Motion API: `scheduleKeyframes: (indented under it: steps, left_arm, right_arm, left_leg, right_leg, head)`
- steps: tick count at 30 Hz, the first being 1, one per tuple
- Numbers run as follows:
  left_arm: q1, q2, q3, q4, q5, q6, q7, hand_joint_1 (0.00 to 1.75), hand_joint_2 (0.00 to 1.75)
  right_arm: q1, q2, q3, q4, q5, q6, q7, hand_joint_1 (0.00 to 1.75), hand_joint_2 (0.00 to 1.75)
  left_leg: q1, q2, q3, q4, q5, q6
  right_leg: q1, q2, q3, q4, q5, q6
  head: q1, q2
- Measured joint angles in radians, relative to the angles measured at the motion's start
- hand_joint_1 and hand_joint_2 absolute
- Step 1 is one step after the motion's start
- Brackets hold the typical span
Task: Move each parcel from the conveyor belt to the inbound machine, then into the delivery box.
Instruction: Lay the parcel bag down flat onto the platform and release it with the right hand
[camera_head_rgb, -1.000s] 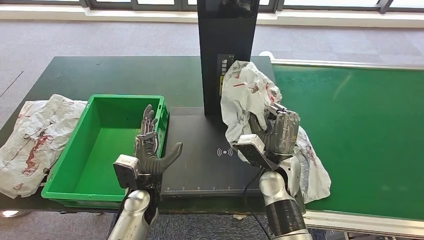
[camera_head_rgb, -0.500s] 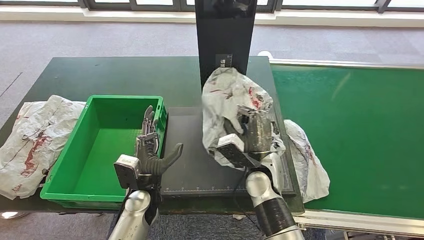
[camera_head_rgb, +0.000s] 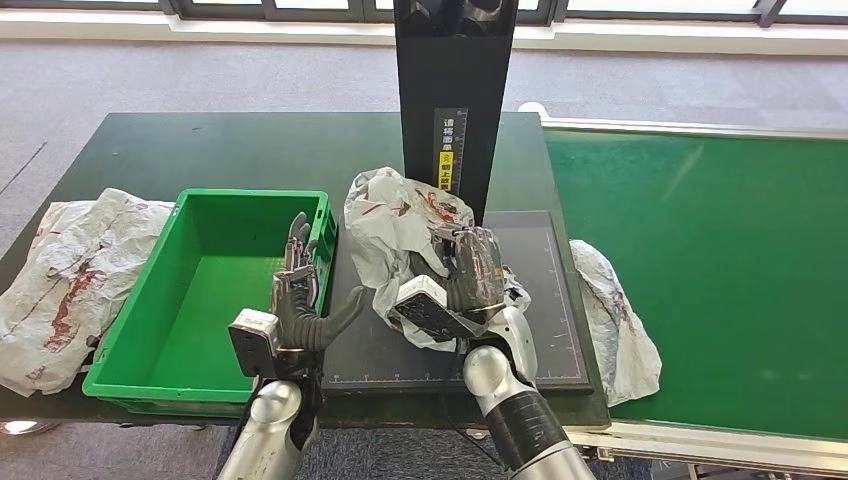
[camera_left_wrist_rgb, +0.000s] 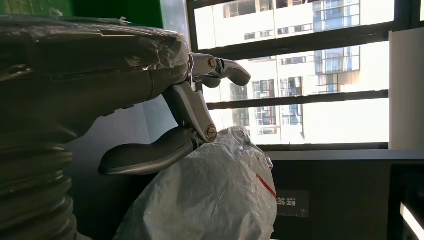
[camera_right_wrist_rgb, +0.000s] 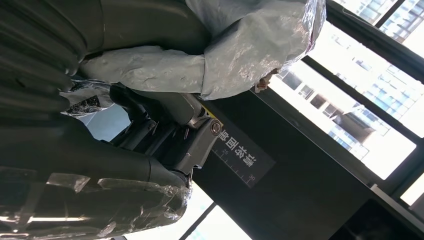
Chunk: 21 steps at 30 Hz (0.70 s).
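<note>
The right robot hand (camera_head_rgb: 470, 275) grips a parcel (camera_head_rgb: 395, 215) over the scanner plate (camera_head_rgb: 530, 300), probably for scanning; the left robot hand (camera_head_rgb: 300, 300) waits spread beside the green box (camera_head_rgb: 150, 330).

Silver arms, dark grey hands: left hand (camera_head_rgb: 300, 300), right hand (camera_head_rgb: 470, 275); black wrist cables.
</note>
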Motion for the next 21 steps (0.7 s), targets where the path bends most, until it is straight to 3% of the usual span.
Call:
scheduleKeyframes:
  steps: [3, 4, 7, 8, 15, 19, 21]
  left_arm:
    - [0.000, 0.000, 0.000, 0.001, 0.000, 0.000, 0.000, 0.00, 1.75]
    - [0.000, 0.000, 0.000, 0.001, 0.000, 0.000, 0.000, 0.00, 1.75]
    - [0.000, 0.000, 0.000, 0.001, 0.000, 0.000, 0.000, 0.00, 1.75]
    - [0.000, 0.000, 0.000, 0.001, 0.000, 0.000, 0.000, 0.00, 1.75]
    - [0.000, 0.000, 0.000, 0.000, 0.005, 0.021, 0.000, 0.00, 1.75]
    - [0.000, 0.000, 0.000, -0.001, 0.007, 0.027, 0.000, 0.00, 1.75]
    - [0.001, 0.000, 0.000, -0.002, 0.011, 0.034, 0.000, 0.00, 1.75]
  right_arm:
    - [-0.003, 0.000, 0.000, 0.006, 0.000, -0.001, 0.000, 1.75, 1.75]
    - [-0.003, 0.000, 0.000, 0.008, 0.000, -0.001, 0.000, 1.56, 1.75]
    - [-0.006, 0.000, 0.000, 0.014, -0.001, -0.001, -0.001, 0.25, 1.75]
    - [-0.008, 0.000, 0.000, 0.018, -0.004, -0.001, -0.002, 0.00, 1.75]
    - [-0.058, 0.000, 0.056, 0.114, -0.104, 0.039, -0.011, 0.00, 1.75]
    - [-0.076, 0.000, 0.081, 0.147, -0.144, 0.044, -0.017, 0.00, 0.00]
    - [-0.086, 0.000, 0.097, 0.168, -0.179, 0.050, -0.023, 0.00, 0.00]
  left_leg:
    - [0.000, 0.000, 0.000, 0.000, 0.000, 0.000]
    - [0.000, 0.000, 0.000, 0.000, 0.000, 0.000]
    - [0.000, 0.000, 0.000, 0.000, 0.000, 0.000]
    - [0.000, 0.000, 0.000, 0.000, 0.000, 0.000]
    - [0.000, 0.000, 0.000, 0.000, 0.000, 0.000]
    - [0.000, 0.000, 0.000, 0.000, 0.000, 0.000]
    - [0.000, 0.000, 0.000, 0.000, 0.000, 0.000]
  right_leg:
    - [0.000, 0.000, 0.000, 0.000, 0.000, 0.000]
    - [0.000, 0.000, 0.000, 0.000, 0.000, 0.000]
    - [0.000, 0.000, 0.000, 0.000, 0.000, 0.000]
    - [0.000, 0.000, 0.000, 0.000, 0.000, 0.000]
    - [0.000, 0.000, 0.000, 0.000, 0.000, 0.000]
    - [0.000, 0.000, 0.000, 0.000, 0.000, 0.000]
    - [0.000, 0.000, 0.000, 0.000, 0.000, 0.000]
  head:
    - [0.000, 0.000]
    - [0.000, 0.000]
    - [0.000, 0.000]
    - [0.000, 0.000]
    - [0.000, 0.000]
    - [0.000, 0.000]
    - [0.000, 0.000]
